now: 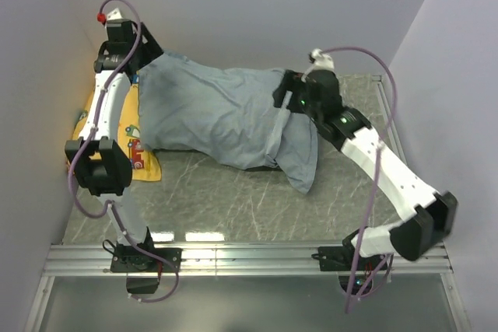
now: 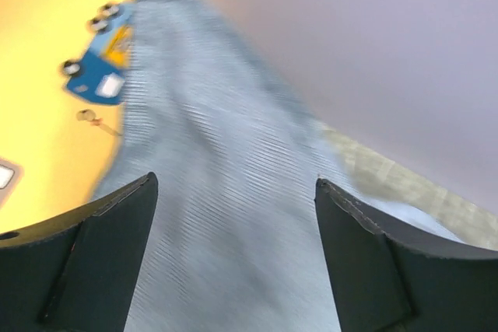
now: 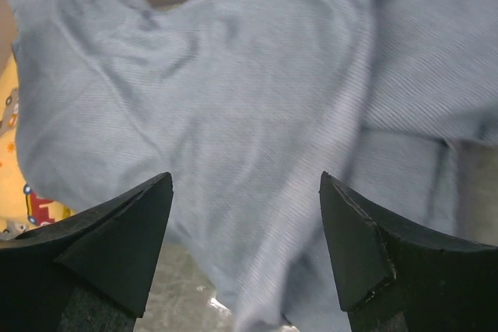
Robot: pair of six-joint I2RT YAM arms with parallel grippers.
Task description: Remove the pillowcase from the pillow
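The pillowcase (image 1: 218,114) lies spread across the back of the table with its lighter blue-grey side up, and one end hangs toward the front at the right. No plain white pillow shows; it is hidden or out of view. My left gripper (image 1: 146,46) is open over the pillowcase's far-left corner; in the left wrist view the striped fabric (image 2: 226,192) fills the gap between its spread fingers (image 2: 117,223). My right gripper (image 1: 285,92) is open over the pillowcase's right part; the right wrist view shows the fabric (image 3: 257,99) beyond its spread fingers (image 3: 132,231), which hold nothing.
A yellow cushion (image 1: 140,157) printed with cartoon vehicles lies at the left, partly under the pillowcase; it also shows in the left wrist view (image 2: 47,75). Walls close in on the left, back and right. A metal rail (image 1: 249,254) runs along the table's front edge.
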